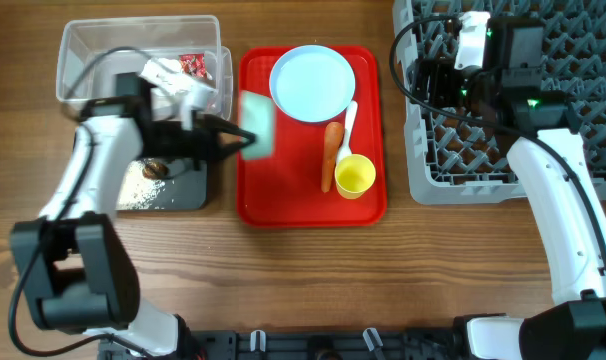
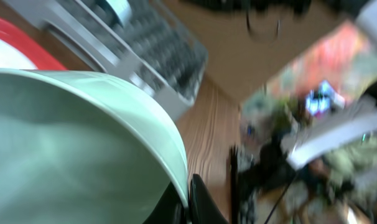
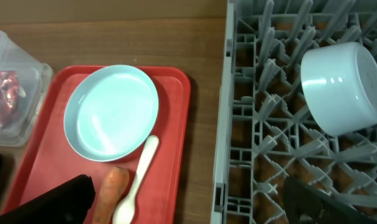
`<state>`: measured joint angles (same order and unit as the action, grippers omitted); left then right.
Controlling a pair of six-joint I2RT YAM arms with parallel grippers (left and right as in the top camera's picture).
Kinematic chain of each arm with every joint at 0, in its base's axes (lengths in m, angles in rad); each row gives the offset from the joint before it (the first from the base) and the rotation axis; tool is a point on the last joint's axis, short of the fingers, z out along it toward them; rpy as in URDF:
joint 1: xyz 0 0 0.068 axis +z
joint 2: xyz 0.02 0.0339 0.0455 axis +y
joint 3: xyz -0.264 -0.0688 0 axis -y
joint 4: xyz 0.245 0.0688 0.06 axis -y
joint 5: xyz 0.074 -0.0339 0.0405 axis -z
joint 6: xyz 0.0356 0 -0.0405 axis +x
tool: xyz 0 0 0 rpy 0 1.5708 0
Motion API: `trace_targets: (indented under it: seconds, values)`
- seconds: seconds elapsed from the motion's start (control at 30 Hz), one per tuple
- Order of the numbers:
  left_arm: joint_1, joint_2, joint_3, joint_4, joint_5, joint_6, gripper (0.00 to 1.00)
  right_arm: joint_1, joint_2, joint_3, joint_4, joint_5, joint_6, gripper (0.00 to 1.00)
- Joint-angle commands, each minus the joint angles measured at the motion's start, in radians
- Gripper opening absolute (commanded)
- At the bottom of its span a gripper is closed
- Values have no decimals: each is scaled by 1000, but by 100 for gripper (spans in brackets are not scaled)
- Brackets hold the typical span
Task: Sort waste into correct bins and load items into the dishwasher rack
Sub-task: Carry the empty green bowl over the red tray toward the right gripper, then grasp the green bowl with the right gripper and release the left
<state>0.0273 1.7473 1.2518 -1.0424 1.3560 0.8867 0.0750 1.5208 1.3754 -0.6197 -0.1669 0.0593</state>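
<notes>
Left gripper (image 2: 187, 198) clamped on the rim of a bowl (image 2: 70, 143), one finger on each side of the thin wall. It's smooth, glossy and pale blue-green. From overhead it hangs as a blur over the left edge of the tray (image 1: 258, 205), a flat red plastic rectangle with rounded corners. My left wrist view is smeared, so I can't tell how the bowl is tilted.

Right gripper (image 3: 187, 186) spread wide, nothing between the dark fingers, hovering at the left side of the rack (image 3: 269, 143). The rack is grey moulded plastic with a lattice floor and rows of upright pegs. The second bowl (image 3: 344, 87) lies tipped among those pegs, shiny, base toward my camera.

On the tray sits the plate (image 3: 112, 112), round, pale blue, with a shallow rim. Just below it is the spoon (image 3: 140, 174), white plastic, and alongside that the carrot (image 3: 112, 186), matte orange. The cup (image 1: 354, 177), yellow and round, stands mouth up just beside the carrot's end.

The clear bin (image 1: 83, 45), deep and see-through, holds a crinkled red wrapper (image 1: 195, 65) and crumpled white tissue (image 1: 163, 72). The wrapper's print is too small to read. The black bin (image 1: 188, 190), shallow, holds scattered rice (image 1: 138, 190) and a brown lump (image 1: 155, 168). Everything sits on a wood-grain table (image 1: 313, 280).
</notes>
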Motion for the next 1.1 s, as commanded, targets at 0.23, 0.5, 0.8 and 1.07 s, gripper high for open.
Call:
trace_targets:
  seconds: [0.23,0.5,0.8,1.07]
  values:
    - [-406,-22,5,104,-763,212,4,0,-23,6,63,-229,-7,96]
    - [-658,-76,5,289,-1266,202,4,0,-23,6,53,-318,-7,96]
    - [-713,-228,5,357,-1373,207,4,0,37,5,35,-365,-5,91]
    - [-734,-240,5,359,-1361,210,4,61,113,5,37,-464,5,82]
